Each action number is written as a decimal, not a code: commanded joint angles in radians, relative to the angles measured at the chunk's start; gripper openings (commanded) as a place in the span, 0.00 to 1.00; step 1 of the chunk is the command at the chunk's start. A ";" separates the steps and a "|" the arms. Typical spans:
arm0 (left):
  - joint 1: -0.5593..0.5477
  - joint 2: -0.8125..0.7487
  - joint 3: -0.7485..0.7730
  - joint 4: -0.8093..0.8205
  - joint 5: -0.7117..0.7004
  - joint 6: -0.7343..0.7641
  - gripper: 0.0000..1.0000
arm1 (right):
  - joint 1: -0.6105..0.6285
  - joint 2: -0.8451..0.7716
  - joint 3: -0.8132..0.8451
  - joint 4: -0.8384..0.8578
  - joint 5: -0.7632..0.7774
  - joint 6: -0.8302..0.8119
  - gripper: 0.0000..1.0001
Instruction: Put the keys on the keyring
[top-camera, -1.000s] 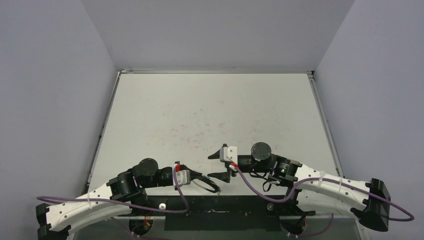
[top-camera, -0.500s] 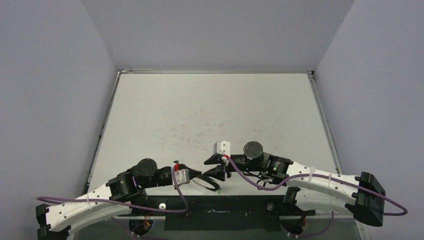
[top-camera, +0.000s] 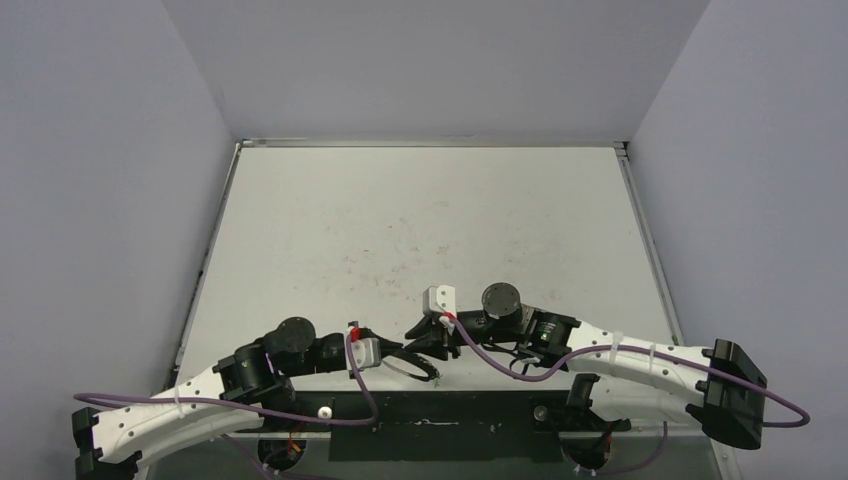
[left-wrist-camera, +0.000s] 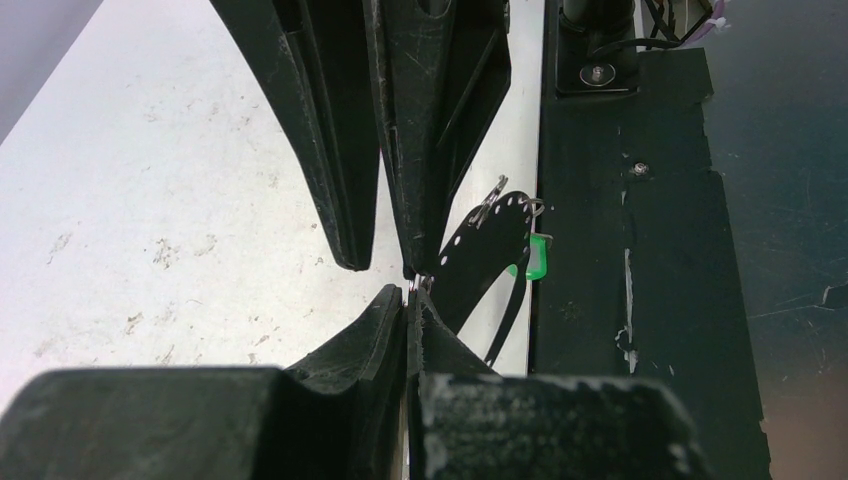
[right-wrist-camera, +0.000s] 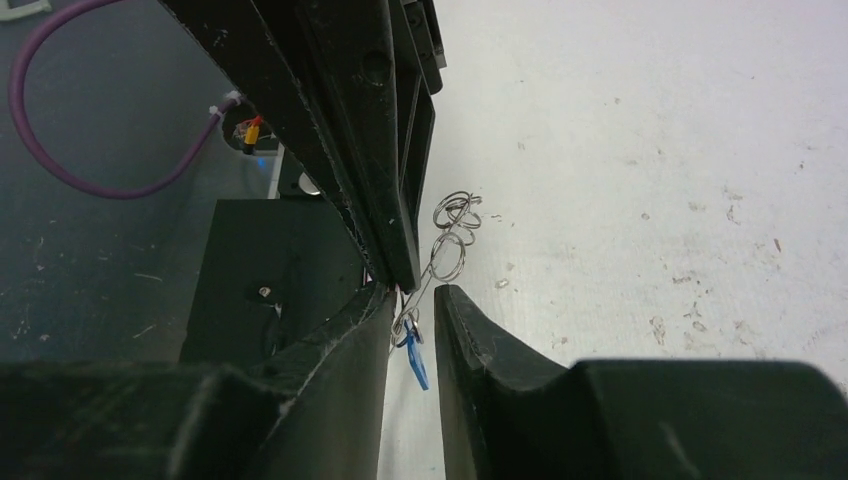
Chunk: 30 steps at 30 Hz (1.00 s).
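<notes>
My left gripper (top-camera: 402, 355) is shut on the keyring (top-camera: 421, 371), a broad black band loop held near the table's front edge. In the left wrist view my jaws (left-wrist-camera: 411, 293) pinch it; the black band (left-wrist-camera: 490, 222) extends beyond them, with the green key (left-wrist-camera: 537, 257) at its far side. My right gripper (top-camera: 415, 342) is open and sits tip to tip with the left one. In the right wrist view the blue key (right-wrist-camera: 414, 362) hangs from the wire loops (right-wrist-camera: 449, 255) inside the narrow gap of my right gripper (right-wrist-camera: 415, 292).
A black strip (top-camera: 440, 415) runs along the table's near edge, right under the ring (left-wrist-camera: 640, 250). The white table (top-camera: 420, 220) stretches away behind the grippers. Purple cables (top-camera: 520, 370) loop along both arms.
My right gripper has moved left and closed in on the left gripper's tips, so the blue key now sits between its fingers. The left arm has stayed put, still holding the ring.
</notes>
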 joint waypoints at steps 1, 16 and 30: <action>-0.001 -0.009 0.020 0.104 -0.002 -0.005 0.00 | 0.007 0.021 0.007 0.009 -0.031 -0.027 0.23; -0.001 0.015 0.025 0.091 0.020 0.000 0.00 | 0.008 -0.019 0.018 -0.099 -0.027 -0.121 0.36; -0.002 0.020 0.017 0.111 0.029 -0.004 0.00 | 0.008 0.060 0.031 -0.035 -0.045 -0.085 0.03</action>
